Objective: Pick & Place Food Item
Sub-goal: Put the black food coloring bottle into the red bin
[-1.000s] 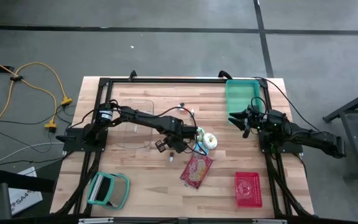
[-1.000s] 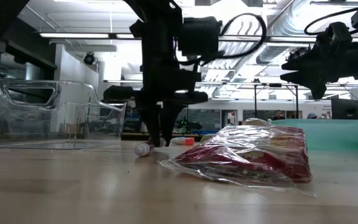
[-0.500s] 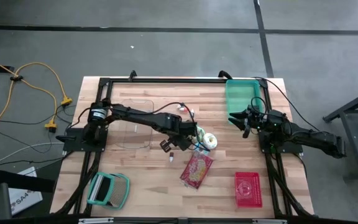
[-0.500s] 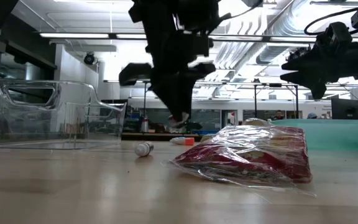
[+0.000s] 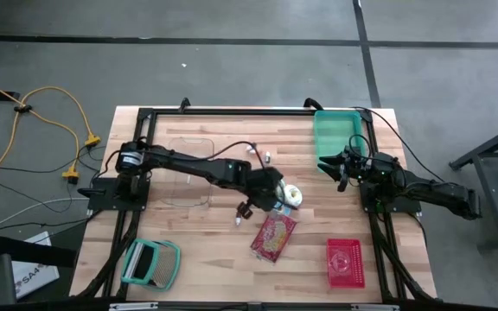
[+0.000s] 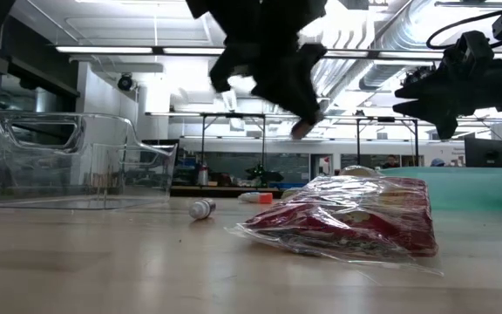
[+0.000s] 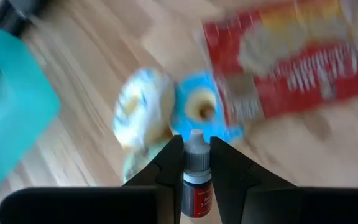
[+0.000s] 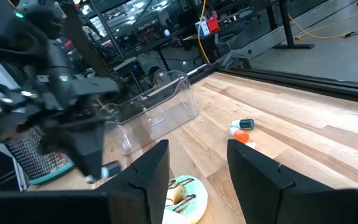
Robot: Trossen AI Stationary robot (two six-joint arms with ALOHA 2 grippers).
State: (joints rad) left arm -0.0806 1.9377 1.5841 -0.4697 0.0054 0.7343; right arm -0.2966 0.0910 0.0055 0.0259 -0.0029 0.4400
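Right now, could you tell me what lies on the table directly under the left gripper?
The left gripper, shut on a small bottle, hangs over a white donut, a blue packet and a red snack bag. The bottle hides part of the packet.

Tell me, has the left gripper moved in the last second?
Yes. In the low view the left gripper has risen off the table, away from the bottle, toward the snack bag.

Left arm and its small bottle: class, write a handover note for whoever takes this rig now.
Left pincer: shut on the small bottle, lifted above the table near the donuts.
Right pincer: open, empty, waiting beside the green bin.
Red snack bag and another little bottle lie on the wood.
Done: bottle picked up.
Left: set it down; the destination isn't evident.
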